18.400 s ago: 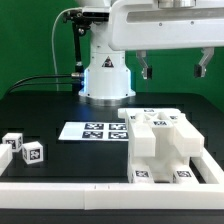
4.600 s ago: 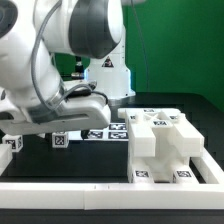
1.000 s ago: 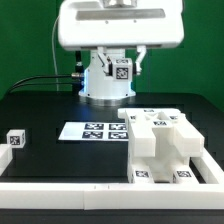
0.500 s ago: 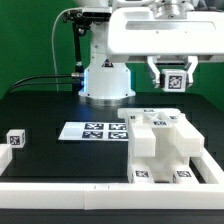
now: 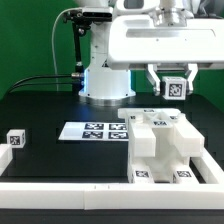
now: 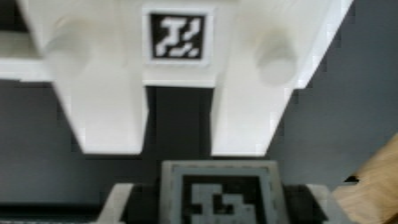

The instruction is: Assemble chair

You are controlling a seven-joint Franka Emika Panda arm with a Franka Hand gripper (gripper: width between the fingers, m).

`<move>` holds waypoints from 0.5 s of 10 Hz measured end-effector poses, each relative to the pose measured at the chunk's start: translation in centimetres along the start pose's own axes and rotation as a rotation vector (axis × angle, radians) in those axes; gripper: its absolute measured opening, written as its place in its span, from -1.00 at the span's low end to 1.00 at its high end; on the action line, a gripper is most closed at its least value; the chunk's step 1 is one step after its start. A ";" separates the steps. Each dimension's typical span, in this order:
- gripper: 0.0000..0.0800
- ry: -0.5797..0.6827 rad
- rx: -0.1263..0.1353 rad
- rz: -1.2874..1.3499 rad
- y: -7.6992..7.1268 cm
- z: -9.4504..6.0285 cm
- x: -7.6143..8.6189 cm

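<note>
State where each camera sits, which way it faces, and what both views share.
Exterior view: off the arm, facing the robot's base across the table; arm and claw show.
Wrist view: on the wrist, looking past the gripped tagged block onto the chair; claw unclear.
Shared: tagged block and chair.

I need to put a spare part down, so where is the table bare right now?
Bare black table lies between the loose block, the marker board and the front rail. The exterior view's right is crowded: the chair assembly fills it, with the gripper holding a tagged piece above.
</note>
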State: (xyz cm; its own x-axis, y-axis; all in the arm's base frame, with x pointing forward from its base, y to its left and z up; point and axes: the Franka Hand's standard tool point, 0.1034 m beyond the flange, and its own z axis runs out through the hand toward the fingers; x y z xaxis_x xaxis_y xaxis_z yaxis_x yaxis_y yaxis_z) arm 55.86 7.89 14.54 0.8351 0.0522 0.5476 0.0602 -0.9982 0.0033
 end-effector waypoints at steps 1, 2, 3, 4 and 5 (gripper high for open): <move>-0.30 -0.012 0.009 -0.001 -0.8 0.3 -0.7; -0.30 -0.022 0.014 -0.009 -1.4 0.6 -1.2; -0.30 -0.030 0.016 -0.015 -1.7 0.9 -1.7; -0.30 -0.035 0.018 -0.021 -2.1 1.0 -1.9; -0.30 -0.036 0.019 -0.027 -2.2 1.2 -2.2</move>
State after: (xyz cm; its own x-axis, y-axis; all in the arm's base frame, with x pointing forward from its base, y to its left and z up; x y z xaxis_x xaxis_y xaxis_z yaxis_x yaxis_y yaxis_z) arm 54.57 10.02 12.37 0.8523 0.0808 0.5168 0.0932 -0.9956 0.0020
